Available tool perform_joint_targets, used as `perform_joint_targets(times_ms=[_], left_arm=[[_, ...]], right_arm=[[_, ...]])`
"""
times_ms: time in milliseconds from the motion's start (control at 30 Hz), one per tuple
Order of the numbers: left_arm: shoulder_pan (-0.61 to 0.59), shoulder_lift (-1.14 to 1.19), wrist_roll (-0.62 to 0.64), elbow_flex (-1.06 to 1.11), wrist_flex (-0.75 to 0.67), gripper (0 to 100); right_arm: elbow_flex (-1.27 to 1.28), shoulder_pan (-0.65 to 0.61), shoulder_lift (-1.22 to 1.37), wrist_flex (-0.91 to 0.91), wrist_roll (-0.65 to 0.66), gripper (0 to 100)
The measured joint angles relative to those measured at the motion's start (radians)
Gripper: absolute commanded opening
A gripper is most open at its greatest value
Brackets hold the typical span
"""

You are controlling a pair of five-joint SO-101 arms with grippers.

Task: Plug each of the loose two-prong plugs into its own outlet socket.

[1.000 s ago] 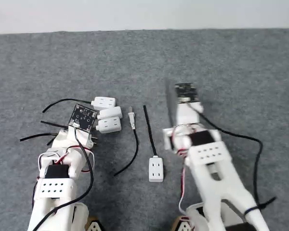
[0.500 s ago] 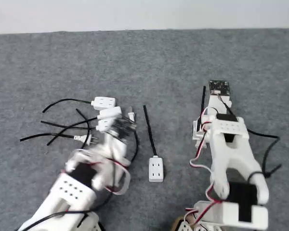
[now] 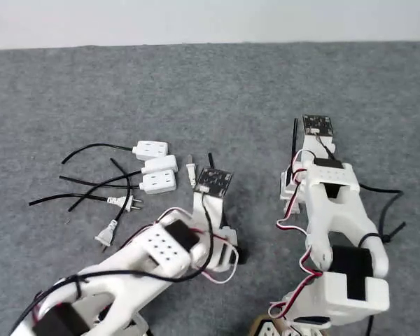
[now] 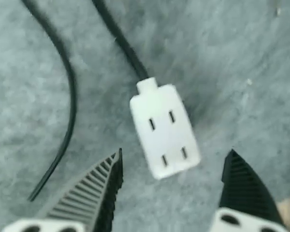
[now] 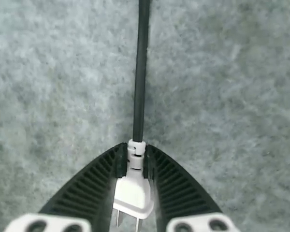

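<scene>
Two arms have shifted in the last second. The left arm (image 3: 154, 255) swung off the three sockets (image 3: 159, 164) to the middle of the bench (image 3: 196, 84) — the left claw (image 4: 174, 157) now hangs spread wide over the lone socket (image 4: 164, 130) lying flat there. The right arm (image 3: 332, 210) drew aside, then held; the right claw (image 5: 134, 147) is clamped on a plug (image 5: 133, 191). We judge mating comes next — once that socket is gripped.

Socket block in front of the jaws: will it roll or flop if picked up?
Probably won't roll: the block is boxy and lies flat on the carpet. It looks like stiff plastic, likely light. Its cord is thin, so it would probably dangle.
</scene>
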Motion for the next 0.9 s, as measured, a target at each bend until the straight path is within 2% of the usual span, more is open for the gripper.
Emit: perform_joint_targets(times_ms=[167, 400, 467, 567, 733, 900], left_arm=[[-0.003, 0.132, 0.026, -0.035, -0.058, 26], [0.0, 0.279, 0.028, -0.149, -0.046, 18], [0.0, 0.304, 0.028, -0.176, -0.028, 13], [0.0, 0.327, -0.015, -0.206, -0.011, 1], [0.002, 0.328, -0.104, -0.212, -0.009, 1], [-0.044, 0.334, -0.127, -0.256, -0.041, 1]], right_arm=[[0.0, 0.0, 0.0, 0.0, 0.0, 0.8], [0.0, 0.0, 0.0, 0.0, 0.0, 0.8], [0.0, 0.0, 0.0, 0.0, 0.0, 0.8], [0.0, 0.0, 0.0, 0.0, 0.0, 0.8], [0.0, 0.0, 0.0, 0.0, 0.0, 0.8], [0.0, 0.0, 0.0, 0.0, 0.0, 0.8]])
